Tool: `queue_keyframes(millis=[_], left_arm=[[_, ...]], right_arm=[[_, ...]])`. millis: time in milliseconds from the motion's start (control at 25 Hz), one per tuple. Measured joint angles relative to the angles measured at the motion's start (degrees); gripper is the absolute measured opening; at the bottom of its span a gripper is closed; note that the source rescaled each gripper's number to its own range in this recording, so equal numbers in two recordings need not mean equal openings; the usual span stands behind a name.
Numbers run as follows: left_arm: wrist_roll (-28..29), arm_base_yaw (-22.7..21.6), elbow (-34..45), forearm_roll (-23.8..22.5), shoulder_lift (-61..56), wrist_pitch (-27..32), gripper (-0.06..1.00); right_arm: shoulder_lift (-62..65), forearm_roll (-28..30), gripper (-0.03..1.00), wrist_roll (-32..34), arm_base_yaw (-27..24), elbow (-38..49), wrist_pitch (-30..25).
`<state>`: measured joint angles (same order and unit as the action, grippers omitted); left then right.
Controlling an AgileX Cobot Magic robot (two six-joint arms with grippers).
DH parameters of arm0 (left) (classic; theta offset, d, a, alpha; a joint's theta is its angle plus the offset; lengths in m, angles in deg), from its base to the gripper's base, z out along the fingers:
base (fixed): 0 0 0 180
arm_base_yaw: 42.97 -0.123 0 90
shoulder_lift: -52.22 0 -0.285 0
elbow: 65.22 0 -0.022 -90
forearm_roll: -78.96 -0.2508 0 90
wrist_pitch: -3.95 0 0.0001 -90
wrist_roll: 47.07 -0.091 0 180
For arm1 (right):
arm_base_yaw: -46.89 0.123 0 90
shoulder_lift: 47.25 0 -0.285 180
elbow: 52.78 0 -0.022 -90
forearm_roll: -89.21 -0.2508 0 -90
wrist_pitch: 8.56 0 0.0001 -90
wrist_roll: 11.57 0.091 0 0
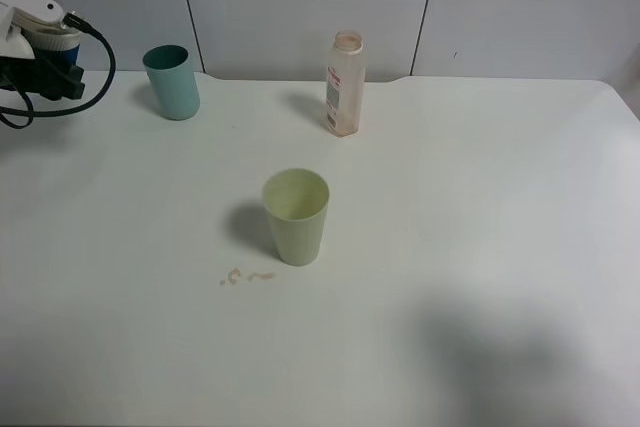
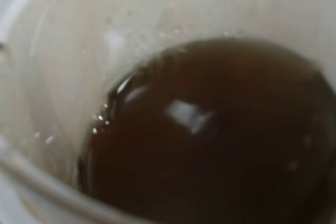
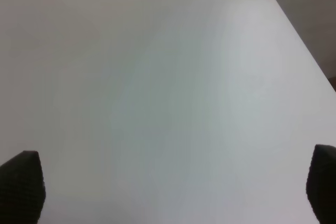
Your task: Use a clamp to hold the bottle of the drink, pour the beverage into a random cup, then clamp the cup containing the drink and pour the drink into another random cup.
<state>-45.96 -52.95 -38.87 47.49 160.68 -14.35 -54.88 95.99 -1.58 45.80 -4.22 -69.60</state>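
My left claw (image 1: 40,39) is clamped on the short blue cup (image 1: 62,47), which it holds far to the left of and behind the pale yellow-green tumbler (image 1: 296,215), seemingly lifted clear of the white table (image 1: 480,197). My left wrist camera looks straight into that cup, and the brown beverage (image 2: 220,140) fills a good part of it, so I judge the first pour done. The bottle of the drink (image 1: 344,84) agrees with that: it stands upright and uncapped behind the pale tumbler and a little to its right, looking all but drained, with only a faint tint showing through the plastic. A few small brownish drops (image 1: 245,276) lie on the table just in front of the pale tumbler, to its left, so a little of the drink seems to have gone astray. What is left is the second pour. The teal tumbler (image 1: 172,82) stands upright behind and to the left of the pale one, near my left claw, and I see no liquid in its dark inside, though I cannot tell for sure. I would need to bring the cup over its mouth and tip it. My right claw (image 3: 173,182) hangs with its jaws spread wide, nothing between them, over bare table
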Motion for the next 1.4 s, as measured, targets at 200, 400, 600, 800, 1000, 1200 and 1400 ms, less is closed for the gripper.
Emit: queue_keyframes(millis=[200, 400, 600, 800, 1000, 1200, 1400], left_arm=[[0.00, 0.00, -3.25, 0.00, 2.67, 1.45, 0.00], [-0.12, 0.00, -4.22, -0.90, 5.46, 2.94, 0.00], [-0.50, 0.13, -7.13, -1.25, 7.39, 4.23, 0.00], [-0.50, 1.80, -11.43, -2.12, 8.91, 7.38, 0.00], [-1.11, 2.91, -14.71, -4.03, 9.46, 8.90, 0.00], [-1.61, 3.89, -16.64, -5.53, 10.18, 10.65, 0.00], [-1.97, 5.35, -17.89, -5.90, 11.89, 11.45, 0.00]], right_arm=[[0.00, 0.00, 1.00, 0.00, 0.00, 0.00, 0.00], [0.00, 0.00, 1.00, 0.00, 0.00, 0.00, 0.00], [0.00, 0.00, 1.00, 0.00, 0.00, 0.00, 0.00], [0.00, 0.00, 1.00, 0.00, 0.00, 0.00, 0.00], [0.00, 0.00, 1.00, 0.00, 0.00, 0.00, 0.00], [0.00, 0.00, 1.00, 0.00, 0.00, 0.00, 0.00], [0.00, 0.00, 1.00, 0.00, 0.00, 0.00, 0.00]])
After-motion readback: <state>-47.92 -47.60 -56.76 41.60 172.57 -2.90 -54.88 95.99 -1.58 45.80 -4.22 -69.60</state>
